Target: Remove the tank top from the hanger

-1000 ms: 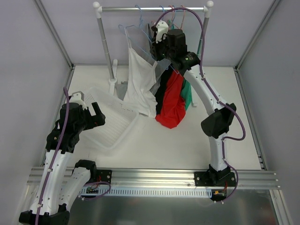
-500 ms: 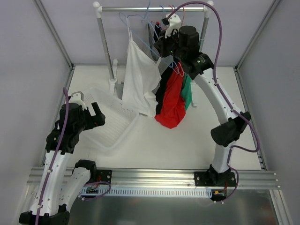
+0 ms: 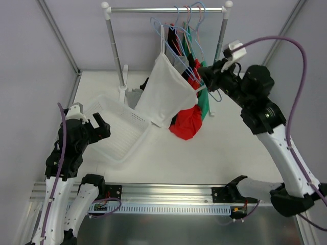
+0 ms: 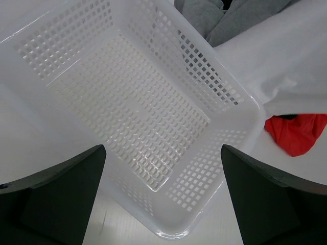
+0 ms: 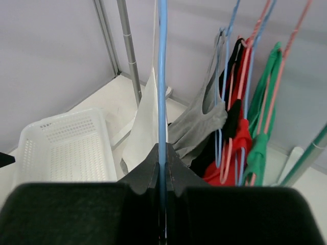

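While the right gripper point(image 3: 206, 77) sits right of the rack, pinched shut on the light blue hanger point(image 3: 156, 21), the top view shows that hanger off the rail point(image 3: 143, 9) and tilted, with its far corner just under the rail. The white tank top point(image 3: 166, 94) is on the hanger, draped down to the left over the red garment point(image 3: 186, 125). A green garment point(image 3: 205, 104) hangs behind the red one. The left gripper point(image 3: 97, 127) is low on the left with its jaws wide, holding nothing, above the near-left end of the white basket point(image 3: 122, 109). In the left wrist view both dark fingers point(image 4: 56, 194) are far apart at the bottom corners and the basket lies tilted below. Grey fabric point(image 4: 204, 20) is past its far rim, with a tank top edge at right. In the right wrist view the fingertips are closed on the blue wire, which runs straight up. The tank top hangs just left of the wire; the grey tank top point(image 5: 204, 115) and pink hangers point(image 5: 278, 76) are to the right.
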Action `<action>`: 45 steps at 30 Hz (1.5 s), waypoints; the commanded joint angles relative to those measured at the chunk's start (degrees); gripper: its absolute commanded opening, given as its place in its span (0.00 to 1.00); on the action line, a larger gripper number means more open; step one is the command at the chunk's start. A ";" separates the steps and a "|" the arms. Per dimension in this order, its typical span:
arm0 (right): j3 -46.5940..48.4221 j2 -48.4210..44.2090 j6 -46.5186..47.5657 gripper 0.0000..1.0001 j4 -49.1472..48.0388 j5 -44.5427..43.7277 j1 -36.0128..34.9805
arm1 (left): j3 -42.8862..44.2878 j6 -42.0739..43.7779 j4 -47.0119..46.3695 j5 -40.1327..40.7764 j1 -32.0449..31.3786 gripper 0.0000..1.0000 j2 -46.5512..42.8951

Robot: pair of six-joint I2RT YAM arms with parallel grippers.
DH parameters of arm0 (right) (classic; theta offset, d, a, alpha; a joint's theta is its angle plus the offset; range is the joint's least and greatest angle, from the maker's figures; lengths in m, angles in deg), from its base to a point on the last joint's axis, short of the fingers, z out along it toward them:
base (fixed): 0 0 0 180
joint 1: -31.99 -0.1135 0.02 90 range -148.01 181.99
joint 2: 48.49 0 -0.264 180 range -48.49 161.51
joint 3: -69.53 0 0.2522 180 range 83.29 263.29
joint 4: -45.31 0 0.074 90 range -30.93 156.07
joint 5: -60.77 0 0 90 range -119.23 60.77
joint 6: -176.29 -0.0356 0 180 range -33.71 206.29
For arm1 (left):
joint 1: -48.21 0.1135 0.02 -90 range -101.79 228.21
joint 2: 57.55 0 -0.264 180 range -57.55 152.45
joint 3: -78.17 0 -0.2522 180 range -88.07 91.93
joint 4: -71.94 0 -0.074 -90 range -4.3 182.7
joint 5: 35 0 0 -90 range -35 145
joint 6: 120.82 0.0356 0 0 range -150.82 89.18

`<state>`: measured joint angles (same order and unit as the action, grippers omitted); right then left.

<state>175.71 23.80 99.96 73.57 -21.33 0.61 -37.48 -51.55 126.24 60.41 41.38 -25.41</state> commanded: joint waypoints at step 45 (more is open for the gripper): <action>-13.32 -42.41 -10.16 0.00 37.71 0.80 0.09 | 27.28 9.66 -54.85 -18.68 -43.62 0.52 47.48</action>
<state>162.33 -19.89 90.28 113.59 -23.06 0.61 -9.44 -43.15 80.34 42.11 -1.75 21.96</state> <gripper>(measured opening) 0.031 0.534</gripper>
